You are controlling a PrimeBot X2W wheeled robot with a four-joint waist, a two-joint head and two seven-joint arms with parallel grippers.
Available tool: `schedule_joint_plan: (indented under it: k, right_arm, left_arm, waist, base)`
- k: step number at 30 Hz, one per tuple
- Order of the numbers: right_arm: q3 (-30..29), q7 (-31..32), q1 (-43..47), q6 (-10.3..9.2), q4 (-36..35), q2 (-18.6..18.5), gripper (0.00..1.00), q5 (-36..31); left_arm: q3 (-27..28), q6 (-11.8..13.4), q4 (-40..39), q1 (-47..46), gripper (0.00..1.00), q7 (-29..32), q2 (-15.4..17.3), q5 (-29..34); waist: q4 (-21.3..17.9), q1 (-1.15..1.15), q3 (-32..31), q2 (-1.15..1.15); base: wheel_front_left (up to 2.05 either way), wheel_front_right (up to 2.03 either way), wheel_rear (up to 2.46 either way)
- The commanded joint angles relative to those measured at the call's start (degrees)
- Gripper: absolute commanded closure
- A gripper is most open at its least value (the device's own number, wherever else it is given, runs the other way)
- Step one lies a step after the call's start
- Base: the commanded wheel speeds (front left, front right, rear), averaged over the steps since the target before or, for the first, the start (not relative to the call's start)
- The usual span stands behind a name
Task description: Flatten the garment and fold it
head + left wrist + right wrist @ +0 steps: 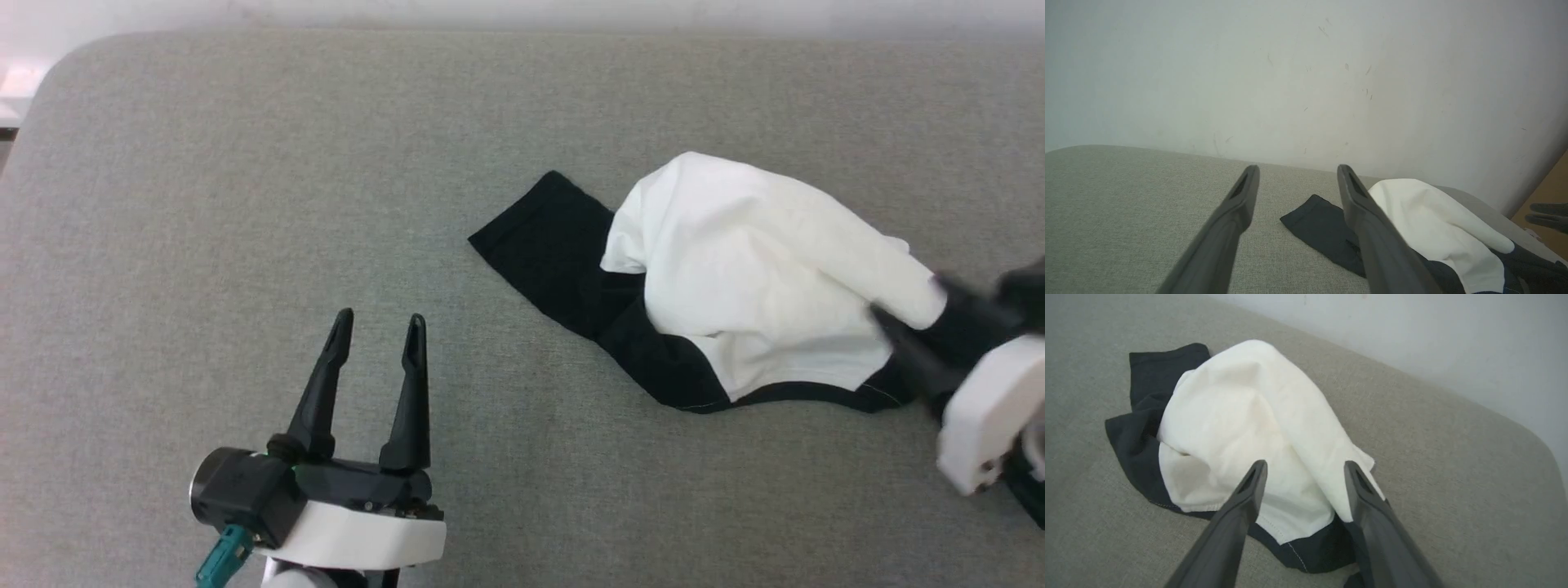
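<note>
Plainly, the garment (759, 278) is far from flat. It lies bunched on the right of the grey pad (245, 204), its white body heaped over the black part (547, 245), which sticks out flat toward the left. The right gripper (1305, 464) stands at the heap's right end, jaws wide, with cloth beneath the fingers but nothing pinched between them. The left gripper (380, 318) hovers well apart from the cloth at lower left, jaws wide too, holding nothing.

As I judge the risks, closing on the heap as it lies could catch several layers at once, so a pull would drag the whole bundle rather than spread it. A pinch on the thin white fabric alone may slip out. With one gripper pulling and nothing pinning the far side, the garment would likely slide across the pad. Folds under the white body are hidden, so a hem could be mistaken for a sleeve.

As for containers, the garment sits in none and rests straight on the pad.
</note>
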Motion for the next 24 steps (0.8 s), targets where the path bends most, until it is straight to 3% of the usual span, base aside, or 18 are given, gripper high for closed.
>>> schedule_joint_plan:
  k: [1,16,17,18,19,20,24]
  right_arm:
    - [2.71,1.46,0.26,-0.12,1.09,-0.58,0.00,0.71]
    - [23.00,2.88,-5.49,-0.12,19.05,-6.12,0.00,2.16]
    - [23.56,2.23,-6.18,-0.12,19.52,-6.24,0.53,2.35]
    - [24.09,1.57,-6.88,-0.12,19.70,-6.31,0.69,2.56]
    - [24.54,0.83,-7.65,-0.12,19.55,-6.44,0.96,2.79]
    - [24.86,0.14,-8.46,-0.12,19.13,-6.55,1.00,3.19]
    - [25.86,-0.72,-11.69,-0.12,14.46,-7.39,1.00,7.51]
  left_arm:
    - [-0.17,-0.30,0.08,0.02,0.00,-0.28,-0.11,-0.24]
    - [-0.94,-0.45,0.71,-1.79,0.00,-0.28,-0.11,-0.32]
    - [-0.89,-0.41,0.78,-1.77,0.00,-0.28,-0.11,-0.39]
    - [-0.80,-0.33,0.83,-1.73,0.00,-0.28,-0.12,-0.44]
    - [-0.70,-0.30,0.86,-1.68,0.00,-0.28,-0.12,-0.47]
    - [-0.58,-0.29,0.87,-1.61,0.00,-0.28,-0.12,-0.50]
    - [-0.20,-0.47,0.78,-1.43,0.00,-0.28,-0.12,-0.47]
  waist:
    - [0.94,0.00,0.83,0.00]
    - [4.84,0.00,3.57,0.00]
    - [4.69,0.00,3.36,0.00]
    - [4.43,0.00,3.12,0.00]
    - [4.10,0.00,2.92,0.00]
    - [3.71,0.00,2.74,0.00]
    - [1.78,0.00,2.29,0.00]
  base:
    - [0.00,0.00,0.00]
    - [0.00,0.00,0.00]
    - [0.00,0.00,0.00]
    - [0.00,0.00,0.00]
    - [0.00,0.00,0.00]
    - [0.00,0.00,0.00]
    - [0.00,0.00,0.00]
